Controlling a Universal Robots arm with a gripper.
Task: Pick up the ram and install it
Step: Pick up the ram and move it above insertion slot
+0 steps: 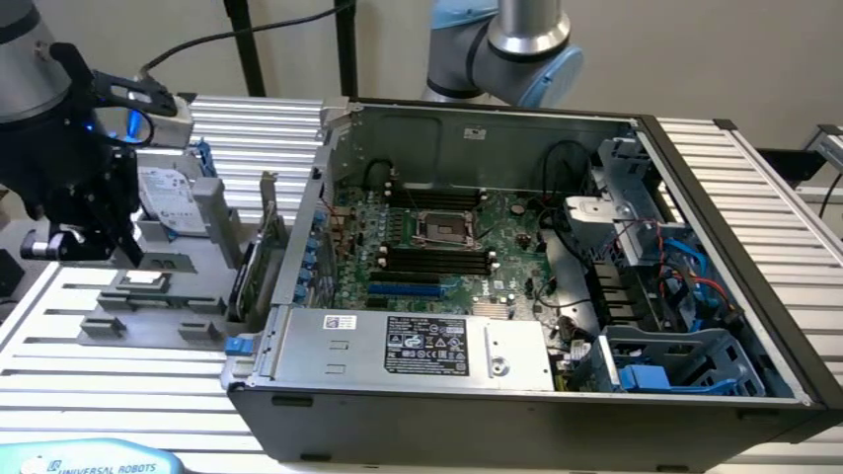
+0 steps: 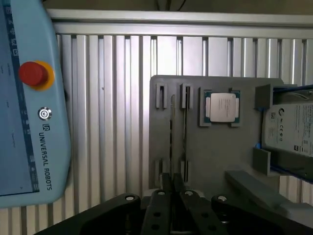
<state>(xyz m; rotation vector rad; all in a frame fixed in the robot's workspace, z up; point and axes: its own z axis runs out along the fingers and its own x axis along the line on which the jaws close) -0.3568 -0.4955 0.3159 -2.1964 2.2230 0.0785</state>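
Ribbed aluminium table (image 1: 737,197), plain beige wall behind. At the exterior view's left the black gripper (image 1: 86,252) hangs over a grey plastic parts tray (image 1: 145,321). Right of it sit a silver hard drive in blue frame (image 1: 178,202), an upright green expansion card (image 1: 268,257), then the open grey PC case (image 1: 527,395). Wrist view: light-blue teach pendant (image 2: 29,122) with red stop button (image 2: 33,74), lettered "UNIVERSAL ROBOTS". The ram (image 2: 171,147), a thin stick seen edge-on, is held above the tray's slots, its long axis running straight away from the fingertips (image 2: 167,186). These are drawn nearly together, the slit in line with it; they are pinching it. Square silver CPU (image 2: 221,107) lies beside. Other labels unreadable.
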